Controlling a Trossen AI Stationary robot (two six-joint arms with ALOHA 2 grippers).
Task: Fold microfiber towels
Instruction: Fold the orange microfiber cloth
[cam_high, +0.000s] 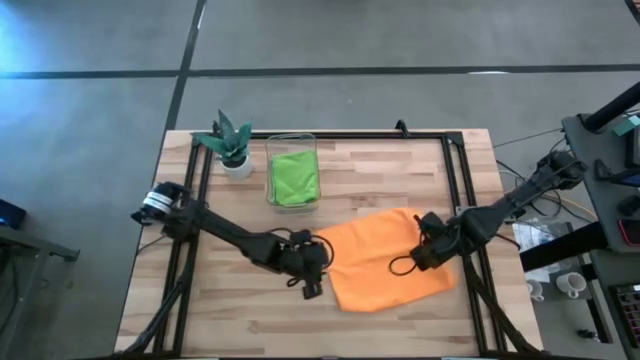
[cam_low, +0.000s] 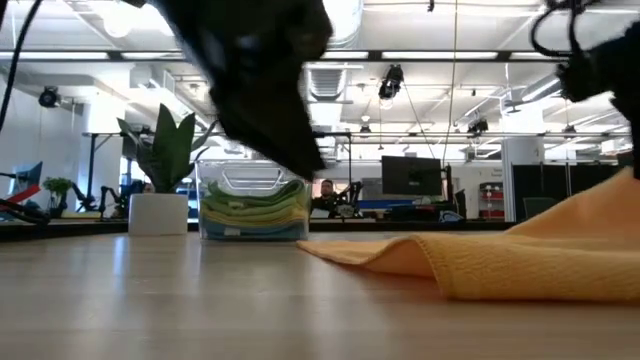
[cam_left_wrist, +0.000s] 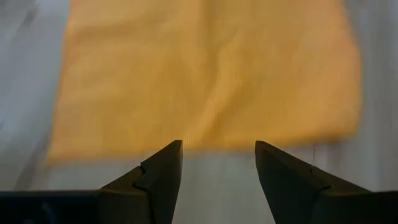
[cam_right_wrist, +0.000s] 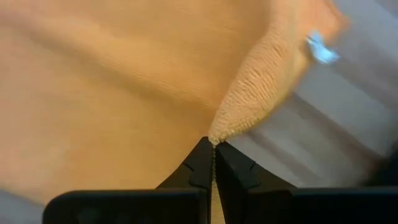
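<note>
- right claw (cam_right_wrist: 214, 152) clenched on the orange towel (cam_high: 385, 258)'s right edge, lifting it off the worktop (cam_high: 400, 170)
- left claw (cam_left_wrist: 217, 165) released, just short of the towel's left edge; bare boards along the worktop's front edge

Orange microfiber towel (cam_high: 385, 262): soft matt cloth with a fine, slightly nubby weave, its pinched edge showing a coarser looped texture. Table (cam_high: 400, 170): pale wood in butcher-block strips, smooth, with a faint sheen at low angle. Bin (cam_high: 293, 147): clear, glossy plastic, holding folded towels (cam_high: 294, 178) of matt green cloth. Plant pot (cam_high: 237, 166): white, smooth, matt. Left gripper (cam_left_wrist: 217, 163) and right gripper (cam_right_wrist: 214, 155): dark, smooth, matt plastic-looking fingers. Table frame (cam_high: 460, 170): black bars with a matt finish.
</note>
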